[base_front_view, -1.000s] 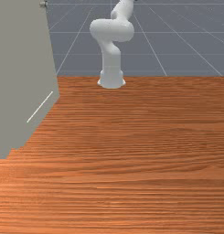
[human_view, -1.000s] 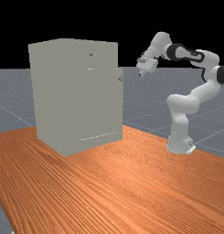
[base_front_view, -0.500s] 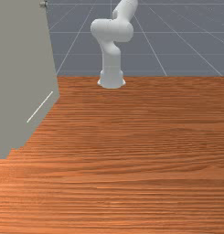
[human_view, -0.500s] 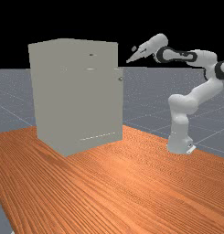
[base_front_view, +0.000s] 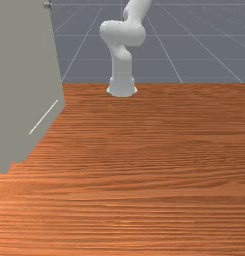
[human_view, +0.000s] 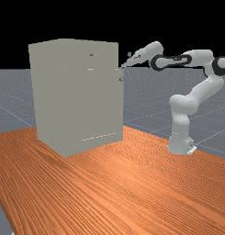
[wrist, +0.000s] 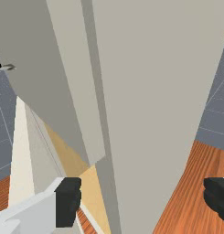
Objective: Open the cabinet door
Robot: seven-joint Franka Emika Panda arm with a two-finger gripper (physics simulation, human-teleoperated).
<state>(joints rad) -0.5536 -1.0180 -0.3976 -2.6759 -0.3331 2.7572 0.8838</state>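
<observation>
1. Workpiece location. The cabinet (human_view: 79, 96) stands on the surface (human_view: 127, 183), on the far view's left. The grey panel (wrist: 35, 50) bearing a small knob (human_view: 121, 79) near its edge is judged to be the cabinet door. How far it stands ajar cannot be told.
2. Gripper state. The gripper (wrist: 142, 196) has its fingers spread wide, with nothing held. In the far view it is near the cabinet's upper edge, above the knob. Contact with the cabinet cannot be confirmed.
3. Step in hand. Judged to be the approach to the door's free edge or knob; pulling should not start yet.
4. Alignment. The wrist view shows the knob well outside the space between the fingers, off to one side. If the knob is the grip point, lower and shift the hand until the knob lies centred between them. If the edge is used, set one finger behind it.
5. Advance. Feed in slowly, fingers spread. Caution: a fingertip may strike the cabinet body or push the door shut.
6. Pull. Once seated, draw along the door's hinge arc, turning the wrist with it. A straight pull may slip off the small knob.
</observation>
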